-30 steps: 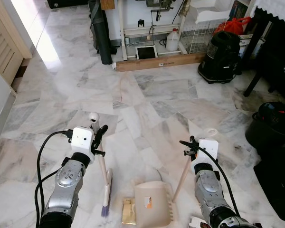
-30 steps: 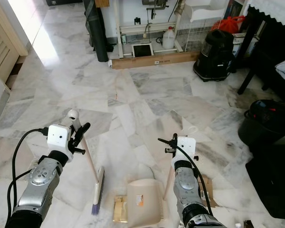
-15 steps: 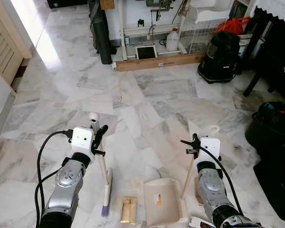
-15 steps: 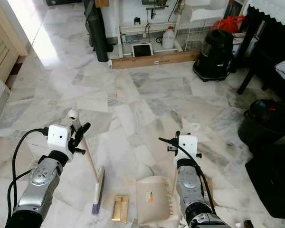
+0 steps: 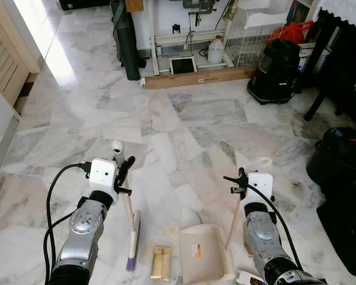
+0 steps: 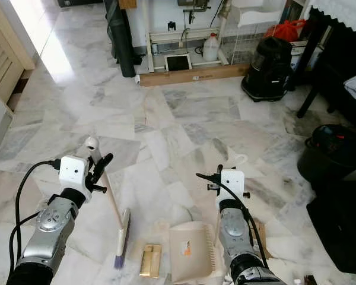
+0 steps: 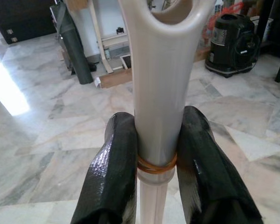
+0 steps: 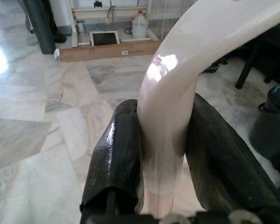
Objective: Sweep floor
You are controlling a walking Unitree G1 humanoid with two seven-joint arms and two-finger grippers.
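My left gripper [image 5: 125,176] is shut on the cream handle of a small broom [image 5: 132,237], whose purple bristles rest on the marble floor [image 5: 166,124]. In the left wrist view both black fingers [image 7: 114,163] clamp the broom handle [image 7: 156,93]. My right gripper [image 5: 238,183] is shut on the long handle of a beige dustpan [image 5: 204,255], which lies on the floor in front of me. The right wrist view shows the dustpan handle [image 8: 172,116] squeezed between the fingers [image 8: 116,158]. A small tan piece of litter [image 5: 161,263] lies between the bristles and the pan.
A black vacuum cleaner [image 5: 277,71] stands at the far right, a dark bin [image 5: 339,157] nearer on the right. A wooden board [image 5: 196,78], a white jug [image 5: 215,50] and a black rolled mat [image 5: 126,41] sit at the far wall. A flat cardboard piece [image 6: 260,234] lies behind my right arm.
My right gripper moved the dustpan to the right, away from the litter, then settled a little back. The left gripper and broom have stayed still.
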